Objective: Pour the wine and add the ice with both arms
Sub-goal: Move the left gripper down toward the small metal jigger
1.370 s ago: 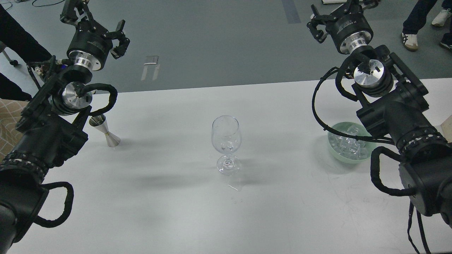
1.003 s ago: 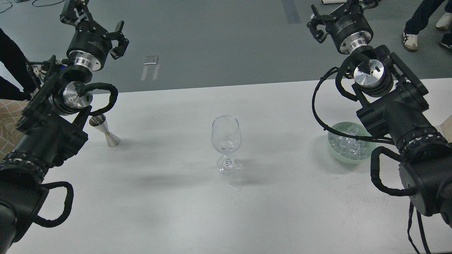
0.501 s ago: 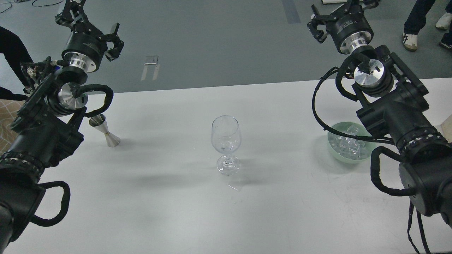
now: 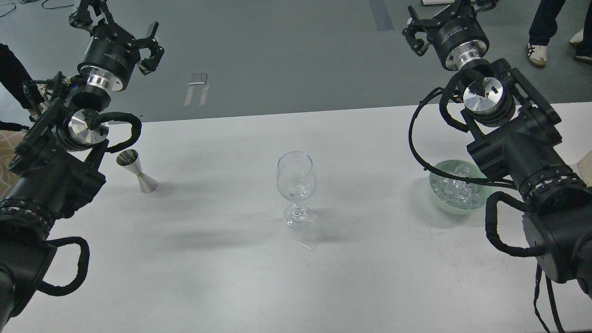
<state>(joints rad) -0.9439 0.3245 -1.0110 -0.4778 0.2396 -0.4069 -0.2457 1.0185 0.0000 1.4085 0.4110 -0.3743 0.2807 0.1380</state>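
A clear stemmed wine glass [image 4: 296,185] stands upright in the middle of the white table [image 4: 222,277]. Something glints low in its bowl; I cannot tell whether that is wine or ice. Ice [image 4: 458,190] in clear cubes fills a pale green bowl [image 4: 434,196] at the right, partly behind my right arm. A steel jigger [image 4: 137,171] stands at the left; its contents do not show. My left gripper [image 4: 115,25] is raised beyond the table's far left corner, open and empty. My right gripper [image 4: 444,16] is raised at the far right, open and empty, cut by the top edge.
The table's far edge runs across the upper third, with grey floor behind it. People's legs and shoes [image 4: 536,53] show at the top right, and a dark-clothed person [image 4: 14,78] at the far left. A small metal piece [image 4: 196,88] lies on the floor.
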